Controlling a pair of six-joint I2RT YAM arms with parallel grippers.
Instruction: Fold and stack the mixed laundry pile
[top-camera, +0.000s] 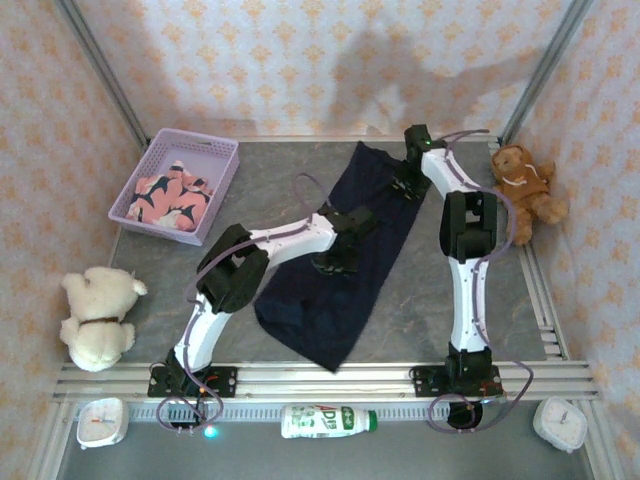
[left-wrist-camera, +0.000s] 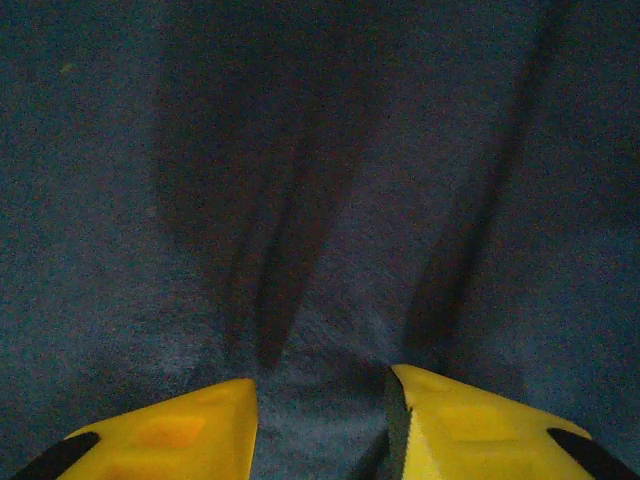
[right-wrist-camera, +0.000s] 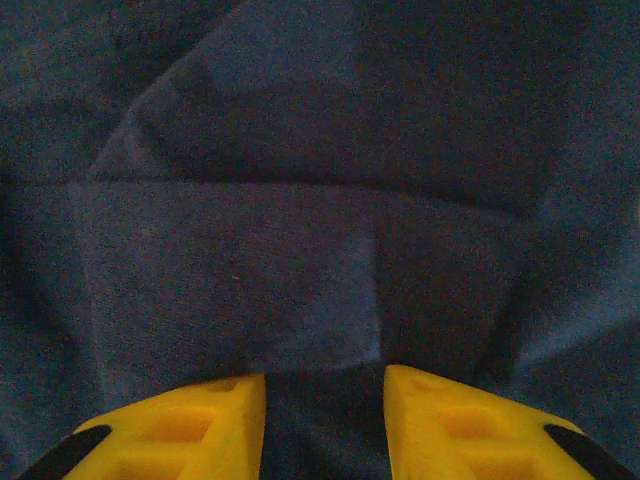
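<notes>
The dark navy garment (top-camera: 330, 310) lies spread lengthwise down the middle of the table, from the back to the front rail. My left gripper (top-camera: 335, 262) moves just above its middle. In the left wrist view the yellow fingers (left-wrist-camera: 190, 430) stand apart around the gripper (left-wrist-camera: 322, 385), with creased navy cloth (left-wrist-camera: 320, 200) bunched between them. My right gripper (top-camera: 408, 185) sits on the garment's far right edge; in its wrist view the gripper (right-wrist-camera: 325, 378) is open over a folded layer of cloth (right-wrist-camera: 250, 270). The salmon-pink shark-print garment (top-camera: 170, 197) lies crumpled in the basket.
The lavender lattice basket (top-camera: 226, 160) stands at the back left. A cream teddy bear (top-camera: 98, 315) sits at the front left and a brown one (top-camera: 525, 185) at the back right. Beyond the front rail lie a bottle (top-camera: 325, 420) and two small clocks (top-camera: 100, 420) (top-camera: 560, 422).
</notes>
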